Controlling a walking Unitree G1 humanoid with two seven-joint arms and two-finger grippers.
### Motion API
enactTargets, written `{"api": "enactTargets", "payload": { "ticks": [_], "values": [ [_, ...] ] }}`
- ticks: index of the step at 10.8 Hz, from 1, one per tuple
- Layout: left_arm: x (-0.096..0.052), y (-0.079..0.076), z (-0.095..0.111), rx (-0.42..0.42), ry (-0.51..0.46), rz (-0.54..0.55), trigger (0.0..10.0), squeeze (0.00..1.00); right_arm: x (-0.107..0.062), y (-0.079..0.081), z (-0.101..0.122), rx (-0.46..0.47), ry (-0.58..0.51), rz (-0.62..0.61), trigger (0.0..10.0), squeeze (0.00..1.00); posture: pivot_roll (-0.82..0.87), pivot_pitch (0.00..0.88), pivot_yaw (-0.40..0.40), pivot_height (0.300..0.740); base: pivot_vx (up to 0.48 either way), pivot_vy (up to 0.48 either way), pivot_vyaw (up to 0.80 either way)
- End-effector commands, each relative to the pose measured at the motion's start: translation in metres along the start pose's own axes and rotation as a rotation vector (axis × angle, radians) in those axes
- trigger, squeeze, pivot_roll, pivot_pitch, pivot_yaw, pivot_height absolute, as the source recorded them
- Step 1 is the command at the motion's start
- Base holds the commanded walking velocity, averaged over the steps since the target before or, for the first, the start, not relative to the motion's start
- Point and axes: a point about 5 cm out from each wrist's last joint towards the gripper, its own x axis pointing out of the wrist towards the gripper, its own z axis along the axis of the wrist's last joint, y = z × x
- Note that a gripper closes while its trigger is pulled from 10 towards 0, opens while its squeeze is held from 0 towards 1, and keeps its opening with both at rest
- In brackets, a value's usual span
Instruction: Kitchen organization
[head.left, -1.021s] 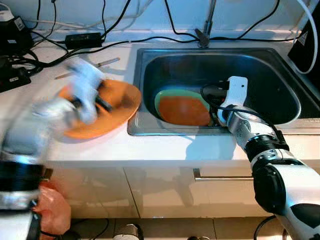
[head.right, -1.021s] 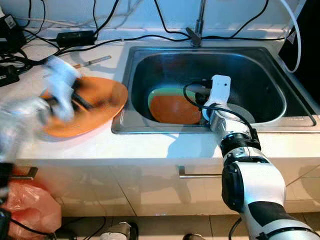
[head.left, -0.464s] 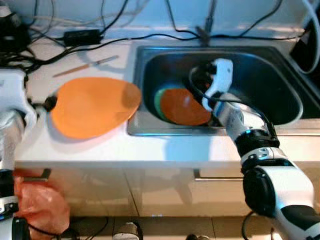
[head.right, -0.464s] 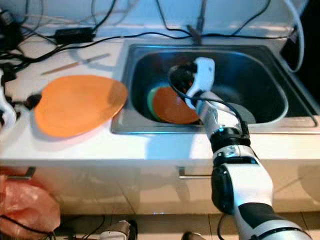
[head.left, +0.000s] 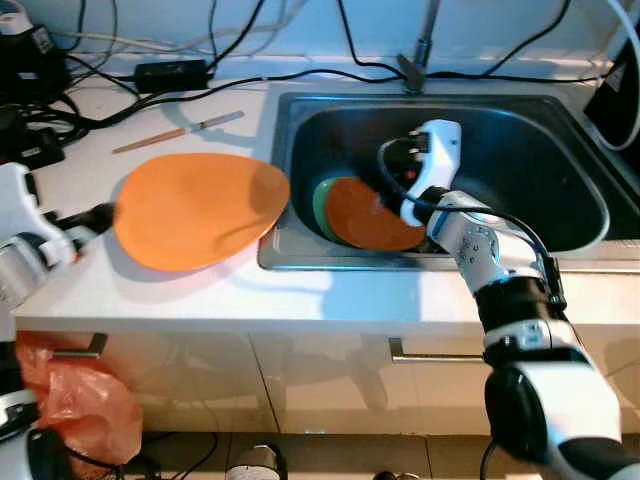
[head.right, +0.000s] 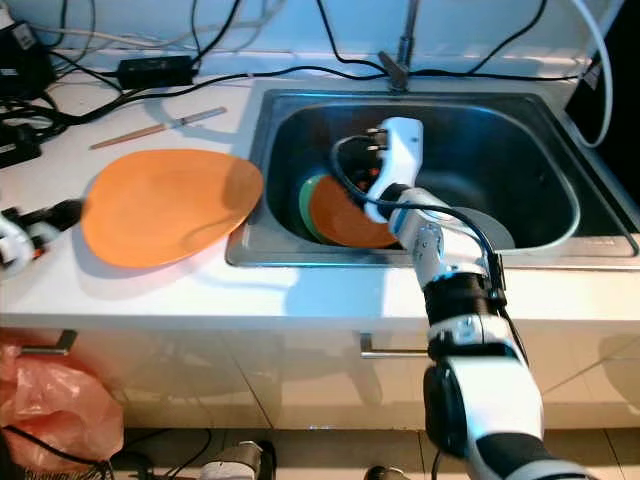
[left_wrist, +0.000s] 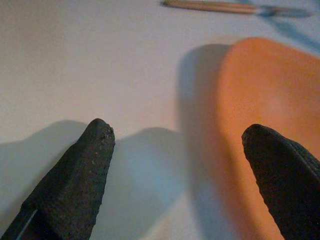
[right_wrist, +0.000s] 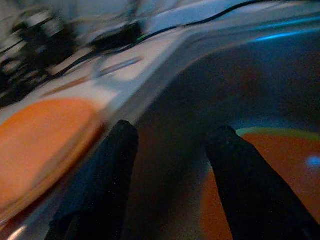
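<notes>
Black cables (head.left: 150, 75) and power adapter (head.left: 172, 72) along back of white surface (head.left: 300, 295). Faucet (head.left: 420, 45) behind sink. Orange plastic bag (head.left: 75, 405) on floor, below drawer handle (head.left: 440, 355).

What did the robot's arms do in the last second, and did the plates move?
The left gripper let go of the big orange plate and pulled back off it towards the robot's left, fingers open. The right gripper lifted up and moved over the orange plate in the sink. The orange plate in the sink shifted a little; the big orange plate, the sink and the chopstick stayed put.
</notes>
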Motion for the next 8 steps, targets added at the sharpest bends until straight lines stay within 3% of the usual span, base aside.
{"api": "enactTargets", "payload": {
  "ticks": [1, 2, 4, 5, 6, 7, 8],
  "values": [
    [0.004, -0.008, -0.014, -0.057, 0.085, -0.065, 10.0, 0.00, -0.003, 0.005, -0.005, 0.000, 0.055, 0.061, 10.0, 0.00, 0.22, 0.106, 0.020, 0.740, 0.000, 0.000, 0.00],
    [0.004, -0.022, -0.011, -0.103, 0.088, -0.149, 10.0, 0.00, -0.013, 0.013, -0.014, -0.005, 0.131, 0.160, 10.0, 0.00, 0.22, 0.106, 0.021, 0.740, 0.000, 0.000, 0.00],
    [0.004, -0.028, -0.011, -0.134, 0.103, -0.189, 10.0, 0.00, -0.020, 0.016, -0.017, -0.018, 0.164, 0.208, 10.0, 0.00, 0.22, 0.106, 0.024, 0.740, 0.000, 0.000, 0.00],
    [0.005, -0.032, -0.014, -0.223, 0.126, -0.223, 10.0, 0.00, -0.025, 0.019, -0.015, -0.027, 0.171, 0.237, 10.0, 0.00, 0.21, 0.107, 0.026, 0.740, 0.000, 0.000, 0.00],
    [0.006, -0.034, -0.015, -0.255, 0.131, -0.237, 9.8, 0.00, -0.027, 0.021, -0.013, -0.027, 0.170, 0.251, 10.0, 0.00, 0.21, 0.107, 0.027, 0.740, 0.000, 0.000, 0.00],
    [0.007, -0.035, -0.016, -0.301, 0.136, -0.253, 0.0, 0.00, -0.030, 0.026, -0.013, -0.028, 0.171, 0.286, 10.0, 0.00, 0.21, 0.108, 0.029, 0.740, 0.000, 0.000, 0.00],
    [0.007, -0.035, -0.016, -0.317, 0.141, -0.263, 0.0, 0.00, -0.032, 0.029, -0.013, -0.027, 0.176, 0.311, 10.0, 0.00, 0.21, 0.110, 0.030, 0.740, 0.000, 0.000, 0.00]
  ]
}}
